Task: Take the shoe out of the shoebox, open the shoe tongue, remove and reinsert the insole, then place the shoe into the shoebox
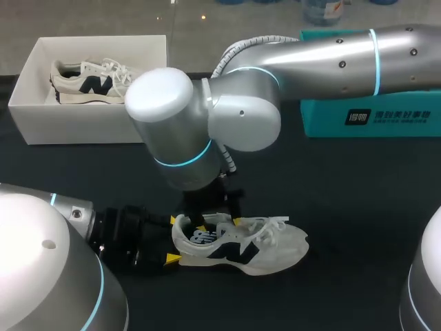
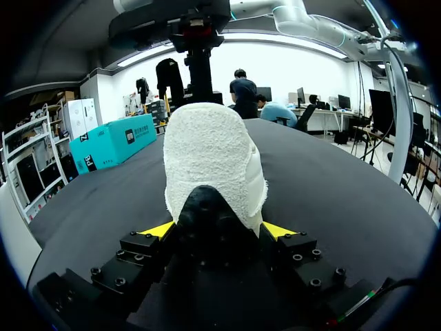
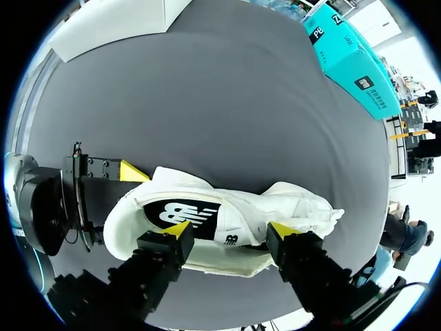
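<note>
left gripper (image 2: pixel 219 231) is clamped on the heel of the shoe (image 1: pixel 244 247), which sits on its sole on the black table (image 1: pixel 358 200), well apart from the white shoebox (image 1: pixel 69 127). my right gripper (image 3: pixel 231 231) hangs spread over the shoe's collar.

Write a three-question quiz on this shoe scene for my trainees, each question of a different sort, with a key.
1. True or false: the shoe being gripped lies inside the white shoebox.
2. Which part of that shoe does the left claw grip? A the toe, B the heel, C the laces.
3. Fill in: the right claw hangs over the shoe with its fingers ____.

Key: 1 false, it lies on the table outside the box. 2 B. 3 apart.
</note>
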Controlling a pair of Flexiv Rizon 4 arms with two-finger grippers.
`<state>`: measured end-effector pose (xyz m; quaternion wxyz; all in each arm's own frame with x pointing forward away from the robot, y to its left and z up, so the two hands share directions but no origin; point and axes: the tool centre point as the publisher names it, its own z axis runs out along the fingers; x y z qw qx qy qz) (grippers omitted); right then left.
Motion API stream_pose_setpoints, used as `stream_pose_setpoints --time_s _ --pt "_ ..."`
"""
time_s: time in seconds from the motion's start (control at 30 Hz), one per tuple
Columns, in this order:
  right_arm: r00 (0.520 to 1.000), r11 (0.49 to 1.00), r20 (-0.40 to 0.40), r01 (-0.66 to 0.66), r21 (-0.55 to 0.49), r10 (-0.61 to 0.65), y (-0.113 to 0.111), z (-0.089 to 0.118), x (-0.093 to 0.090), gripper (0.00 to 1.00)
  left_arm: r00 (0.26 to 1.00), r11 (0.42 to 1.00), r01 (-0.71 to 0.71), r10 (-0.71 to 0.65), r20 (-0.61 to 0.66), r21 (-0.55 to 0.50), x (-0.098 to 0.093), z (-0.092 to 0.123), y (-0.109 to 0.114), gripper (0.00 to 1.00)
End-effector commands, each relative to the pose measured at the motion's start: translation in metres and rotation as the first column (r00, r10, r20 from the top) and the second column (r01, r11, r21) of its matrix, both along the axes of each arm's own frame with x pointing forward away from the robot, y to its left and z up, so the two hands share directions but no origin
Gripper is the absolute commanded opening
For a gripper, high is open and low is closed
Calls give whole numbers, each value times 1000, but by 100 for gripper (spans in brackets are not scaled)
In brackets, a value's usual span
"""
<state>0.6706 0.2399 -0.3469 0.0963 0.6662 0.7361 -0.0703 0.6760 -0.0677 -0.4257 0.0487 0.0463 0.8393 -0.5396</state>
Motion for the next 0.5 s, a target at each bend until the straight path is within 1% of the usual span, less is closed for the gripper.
stream_pose_setpoints --time_s 0.03,0.2,0.5 --pt "945 950 97 312 4 -311 3 10 -12 73 1000 1000 1 -1 0 3 0 -3 -1 0" --pt "941 946 100 324 -4 -322 1 14 -20 75 1000 1000 1 -1 0 3 0 -3 -1 0" --pt "935 940 93 341 12 -341 2 7 -30 73 1000 1000 1 -1 0 3 0 -3 -1 0"
